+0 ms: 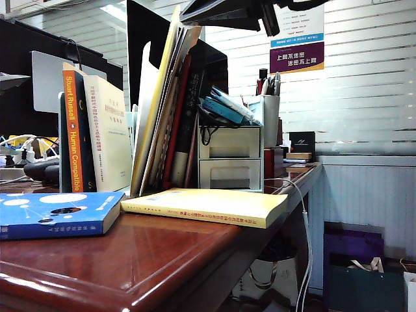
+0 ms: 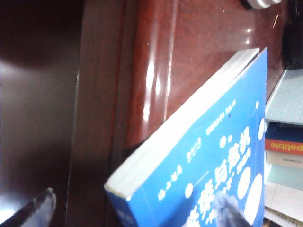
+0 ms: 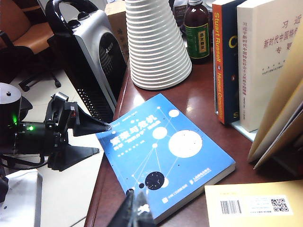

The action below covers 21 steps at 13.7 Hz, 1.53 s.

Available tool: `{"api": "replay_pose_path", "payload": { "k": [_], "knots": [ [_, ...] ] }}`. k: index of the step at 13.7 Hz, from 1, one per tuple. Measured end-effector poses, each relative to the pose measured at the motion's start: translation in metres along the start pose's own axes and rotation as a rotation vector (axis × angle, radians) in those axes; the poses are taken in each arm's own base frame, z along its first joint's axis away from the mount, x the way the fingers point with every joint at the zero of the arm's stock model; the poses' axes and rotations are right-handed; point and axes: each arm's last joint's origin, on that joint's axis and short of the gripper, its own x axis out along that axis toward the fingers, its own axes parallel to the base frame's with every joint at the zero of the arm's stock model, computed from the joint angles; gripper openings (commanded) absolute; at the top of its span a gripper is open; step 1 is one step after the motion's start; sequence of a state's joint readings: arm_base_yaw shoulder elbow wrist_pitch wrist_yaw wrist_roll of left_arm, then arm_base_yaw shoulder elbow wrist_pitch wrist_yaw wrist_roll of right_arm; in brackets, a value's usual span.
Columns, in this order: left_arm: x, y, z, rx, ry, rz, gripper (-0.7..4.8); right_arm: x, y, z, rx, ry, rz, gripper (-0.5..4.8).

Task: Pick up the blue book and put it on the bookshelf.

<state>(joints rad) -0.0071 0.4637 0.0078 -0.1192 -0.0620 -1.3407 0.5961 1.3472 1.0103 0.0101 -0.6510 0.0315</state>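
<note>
Blue book [image 1: 58, 214] lies flat beside yellow paperback [image 1: 208, 205], grippers apart.

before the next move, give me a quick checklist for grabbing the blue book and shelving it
1. Left gripper open: ok.
2. Its fingers bracket the blue book at its edge: ok; contact cannot tell.
3. Right gripper, shut, hovers over the book's corner; clear of the lift: cannot tell.
4. Free slot on the bookshelf: cannot tell.
5. Path to the shelf clear: not ok, the yellow book lies flat in front of it.
</note>
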Motion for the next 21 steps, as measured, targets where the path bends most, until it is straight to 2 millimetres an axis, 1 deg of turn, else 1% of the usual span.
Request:
{"api": "replay_pose_path", "payload": {
  "k": [3,6,8,9,10,11,12,13,14,15,17,18,19,20,21],
  "knots": [
    [0.000,-0.006,0.001,-0.003,0.001,-0.066,4.79,0.000,0.000,0.000,0.001,0.000,0.000,-0.01],
    [0.000,-0.006,0.001,-0.003,0.005,-0.065,4.79,0.000,0.000,0.000,0.001,0.000,0.000,-0.01],
    [-0.001,-0.006,0.002,-0.002,-0.009,-0.028,4.79,0.000,0.000,0.000,0.001,0.000,0.000,-0.01],
    [-0.009,-0.021,0.007,0.001,-0.032,0.008,4.79,0.000,0.000,0.000,0.001,0.000,0.000,-0.01],
    [-0.012,-0.026,0.008,0.002,-0.057,0.008,4.79,0.000,0.000,0.000,0.001,0.000,0.000,-0.01],
    [-0.013,-0.028,0.009,0.006,-0.054,0.044,4.79,0.000,0.000,0.000,0.001,0.000,0.000,-0.01],
    [-0.010,-0.026,0.008,0.014,-0.022,0.130,4.79,0.000,0.000,0.000,0.001,0.000,0.000,-0.01],
    [-0.007,-0.022,0.007,0.018,-0.006,0.180,4.79,0.000,0.000,0.000,0.001,0.000,0.000,-0.01],
    [-0.003,-0.022,0.007,0.018,-0.010,0.195,4.79,0.000,0.000,0.000,0.001,0.000,0.005,-0.01],
    [0.004,-0.026,0.008,0.016,-0.029,0.169,4.79,0.000,0.001,0.000,0.001,0.000,0.019,-0.01],
    [0.018,-0.026,0.007,0.018,-0.019,0.199,4.79,0.000,0.001,0.000,0.001,0.001,0.028,-0.01],
    [0.026,-0.028,0.007,0.015,-0.012,0.177,3.80,0.000,0.001,0.000,0.001,0.001,0.031,-0.01],
    [0.031,-0.031,0.006,0.013,0.006,0.146,2.98,0.000,0.001,0.000,0.001,0.001,0.032,-0.01],
    [0.030,-0.031,0.007,0.017,-0.021,0.144,1.57,0.000,0.001,0.000,0.001,0.001,0.031,-0.01],
    [0.030,-0.033,0.009,0.015,-0.052,0.141,0.97,0.000,0.001,0.000,0.001,0.000,0.031,-0.01]
  ]
}}
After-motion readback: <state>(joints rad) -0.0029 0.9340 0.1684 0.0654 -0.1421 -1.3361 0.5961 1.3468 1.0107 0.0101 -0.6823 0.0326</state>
